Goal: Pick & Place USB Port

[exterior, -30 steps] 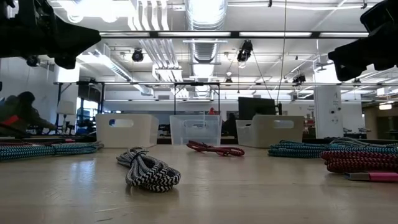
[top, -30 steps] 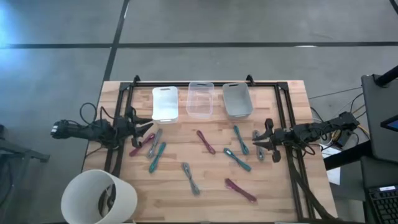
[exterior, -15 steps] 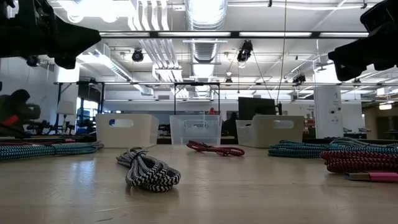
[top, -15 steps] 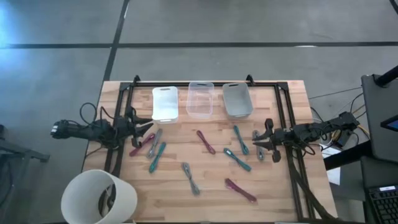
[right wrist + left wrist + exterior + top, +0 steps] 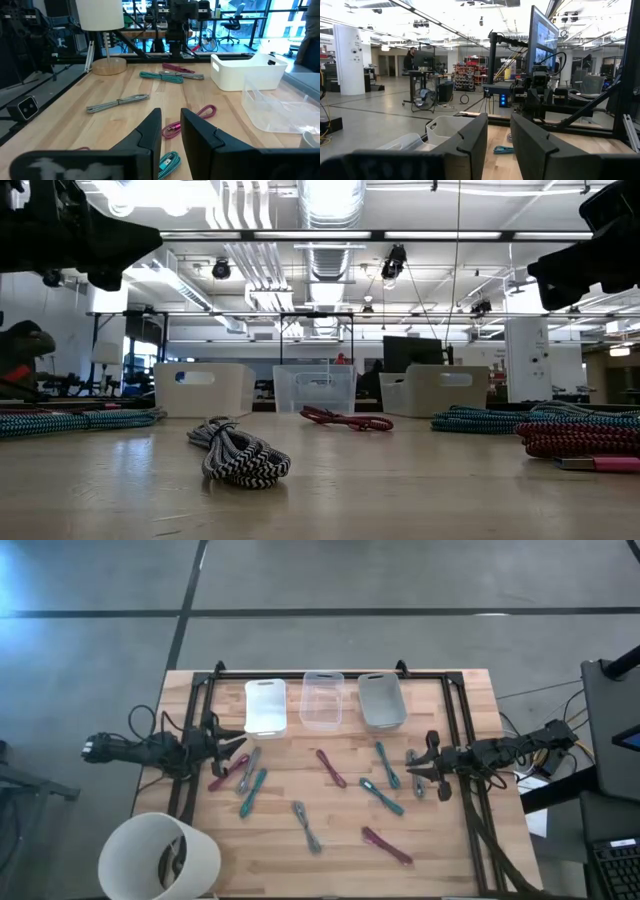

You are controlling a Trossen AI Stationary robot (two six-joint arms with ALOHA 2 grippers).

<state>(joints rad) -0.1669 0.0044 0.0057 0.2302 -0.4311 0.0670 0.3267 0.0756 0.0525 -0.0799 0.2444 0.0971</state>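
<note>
The left pincer (image 5: 232, 745) hangs above the counter (image 5: 330, 840) with its fingers (image 5: 470, 142) parted by a narrow gap and nothing between them. Its arm lies low and level, reaching in from the counter's left edge. Just ahead of its tips lie a magenta cable (image 5: 222, 774), a grey cable (image 5: 247, 766) and a teal cable (image 5: 253, 789), none of them touched.

The right pincer (image 5: 420, 768) mirrors it from the right edge, fingers (image 5: 199, 132) slightly apart and empty, arm stretched flat. A grey bundled cable (image 5: 415, 775) lies under its tips, and teal cables (image 5: 387, 764) lie just beyond them toward the middle.

Farther toward the centre are a red cable (image 5: 331, 767), a grey braided cable (image 5: 307, 826) and a second magenta cable (image 5: 387, 845) near the front edge. Three bins stand in a row along the far edge: a white bin (image 5: 265, 707), a clear bin (image 5: 322, 700) and a grey bin (image 5: 380, 700). A white lamp (image 5: 160, 858) stands beside the left arm's front corner.
</note>
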